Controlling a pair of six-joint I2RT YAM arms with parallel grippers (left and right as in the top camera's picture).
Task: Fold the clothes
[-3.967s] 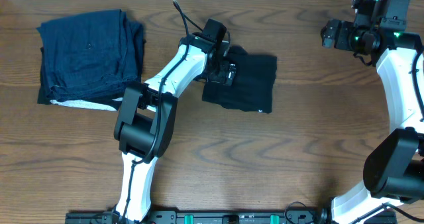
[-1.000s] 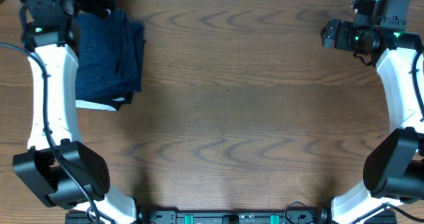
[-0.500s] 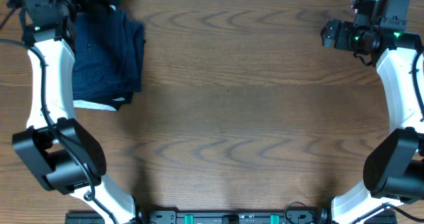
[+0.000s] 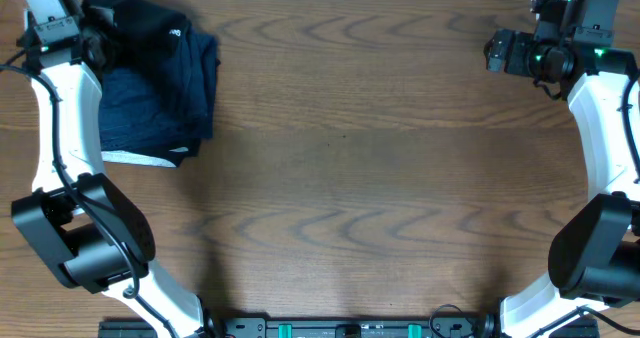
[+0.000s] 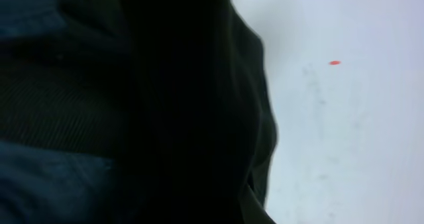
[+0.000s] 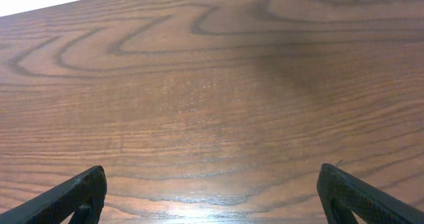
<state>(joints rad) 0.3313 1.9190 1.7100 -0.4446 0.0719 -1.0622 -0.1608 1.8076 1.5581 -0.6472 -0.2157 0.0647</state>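
Observation:
A black garment (image 4: 150, 20) hangs bunched over the far end of a stack of folded navy clothes (image 4: 160, 88) at the table's back left. My left gripper (image 4: 100, 33) is at the garment's left edge, shut on it. In the left wrist view the black garment (image 5: 172, 118) fills most of the frame and hides the fingers, with navy cloth (image 5: 46, 184) at the lower left. My right gripper (image 4: 495, 53) hovers at the back right, open. Its two fingertips (image 6: 73, 201) stand wide apart over bare wood, with nothing between them.
A white cloth edge (image 4: 140, 158) sticks out under the near side of the navy stack. The wooden table (image 4: 350, 178) shows bare grain across its middle and right. The back edge of the table lies just behind the stack.
The black garment was carried from the table's middle to the back left. Over the last second it came lower onto the stack's far end. The right arm has not moved.

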